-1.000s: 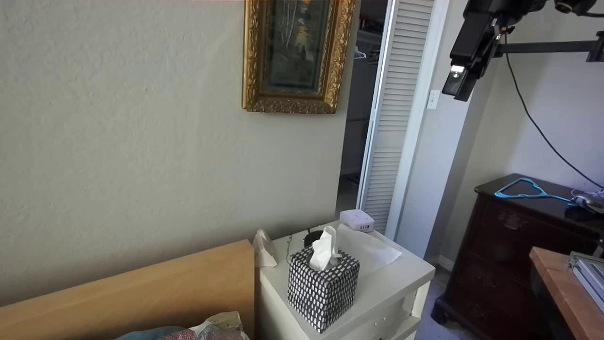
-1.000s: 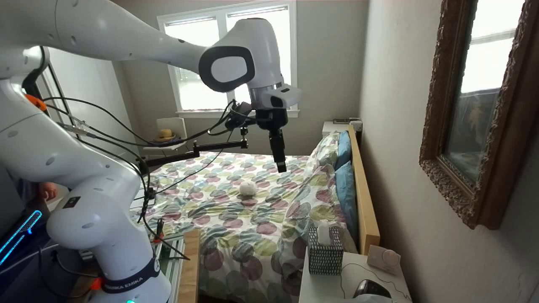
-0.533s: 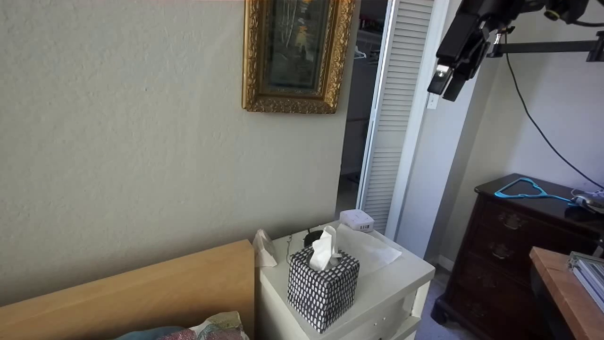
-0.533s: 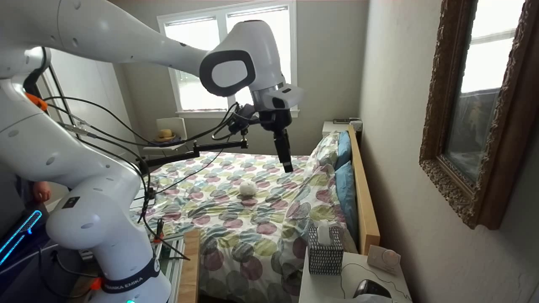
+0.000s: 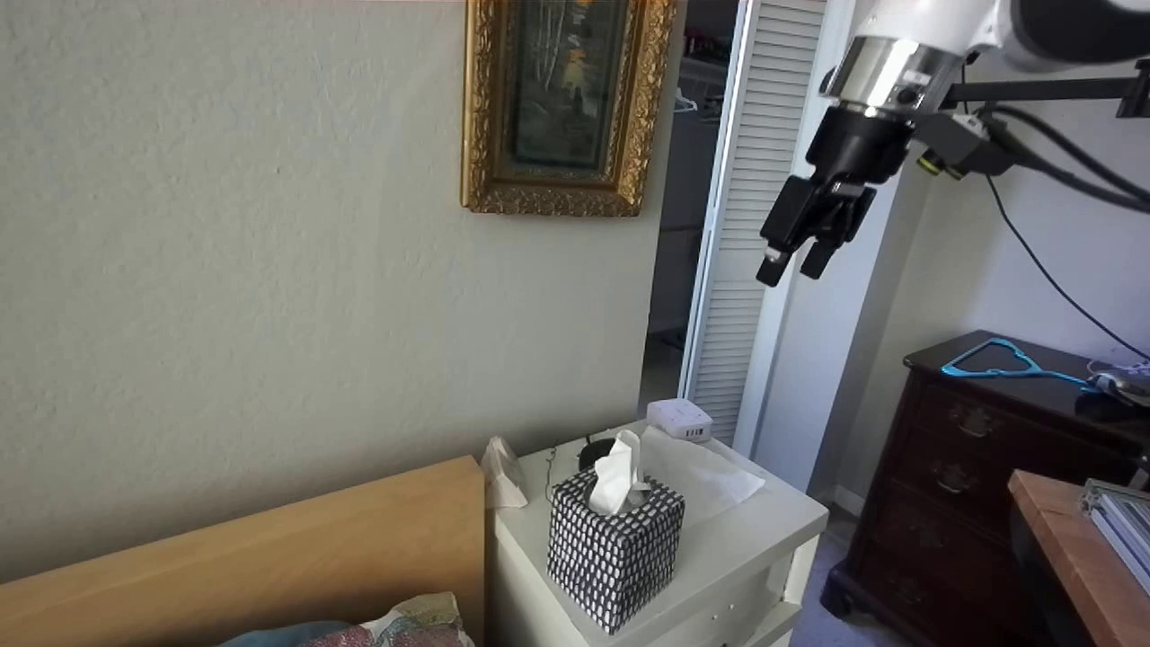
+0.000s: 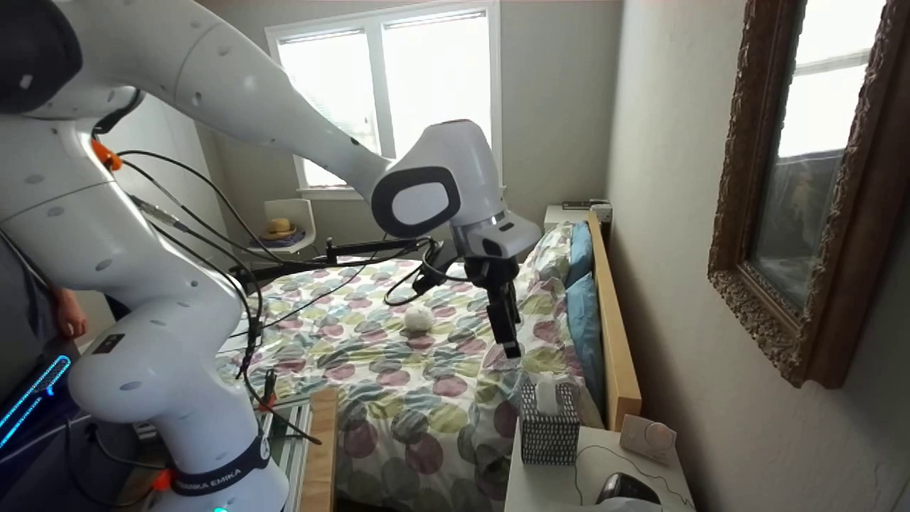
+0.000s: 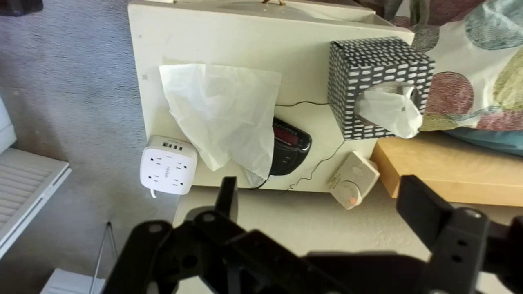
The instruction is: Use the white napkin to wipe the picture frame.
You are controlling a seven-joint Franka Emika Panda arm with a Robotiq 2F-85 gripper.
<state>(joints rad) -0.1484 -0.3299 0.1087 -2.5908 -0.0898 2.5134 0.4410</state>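
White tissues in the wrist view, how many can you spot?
2: the white napkin lies spread on the nightstand, and another tissue pokes out of the patterned box. More may be hidden inside.

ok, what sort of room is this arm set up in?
Most likely a home bedroom: a bed with dotted bedding, a wooden headboard, and a white nightstand beside it.

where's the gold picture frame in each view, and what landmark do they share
In an exterior view: picture frame at top centre, cut off above.
In an exterior view: picture frame at far right, seen aslant, cut off above.
Wrist view: not in it.
Shared landmark: black-and-white tissue box, low in both exterior views, upper right in the wrist view.
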